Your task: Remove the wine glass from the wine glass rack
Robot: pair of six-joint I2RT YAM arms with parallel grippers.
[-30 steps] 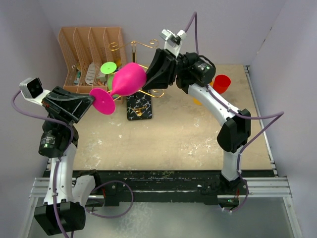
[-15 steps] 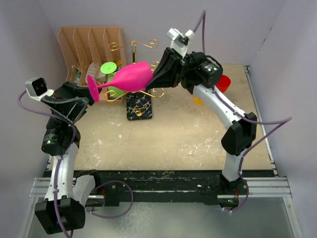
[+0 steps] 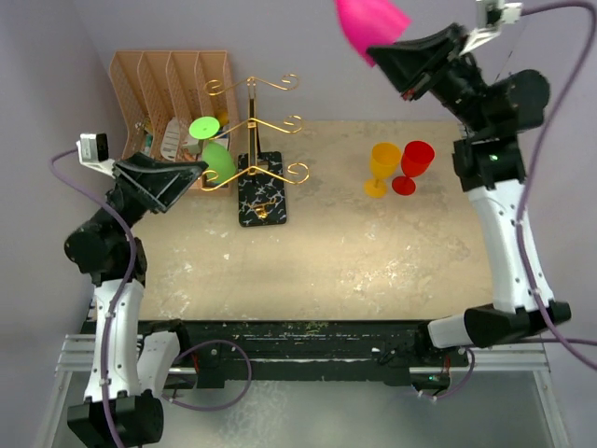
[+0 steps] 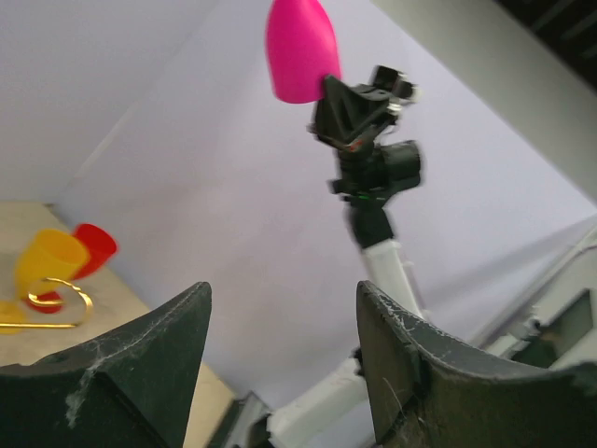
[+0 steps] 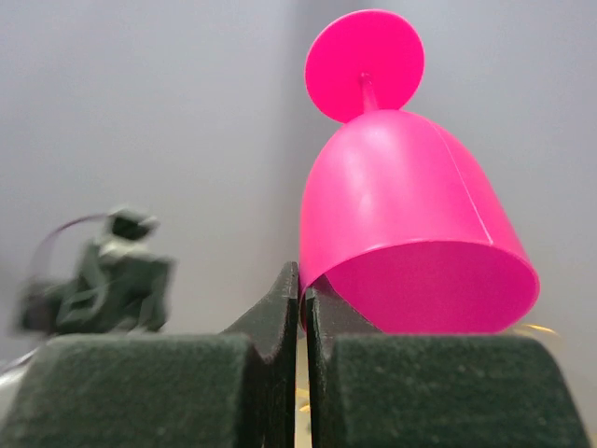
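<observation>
High over the far right of the worktop (image 3: 326, 252), the top view shows the right jaws pinching the pink wine glass (image 3: 371, 26) at its bowl. The glass is well apart from the wine glass rack (image 3: 254, 140) and is cut by the upper frame edge. Beneath those jaws a yellow glass (image 3: 383, 164) and a red glass (image 3: 416, 164) stand side by side with bare worktop around them. The left jaws are spread and hold nothing, just beside a green glass (image 3: 217, 161) hanging on the rack, with a tan organiser (image 3: 159, 89) beyond.

From the left wrist, the gap between the spread jaws frames the right arm (image 4: 371, 177) holding the glass against bare wall. A gold hook curl (image 4: 62, 301) lies to their left.

From the right wrist, the jaws are closed on the bowl's rim, with the foot pointing away.
</observation>
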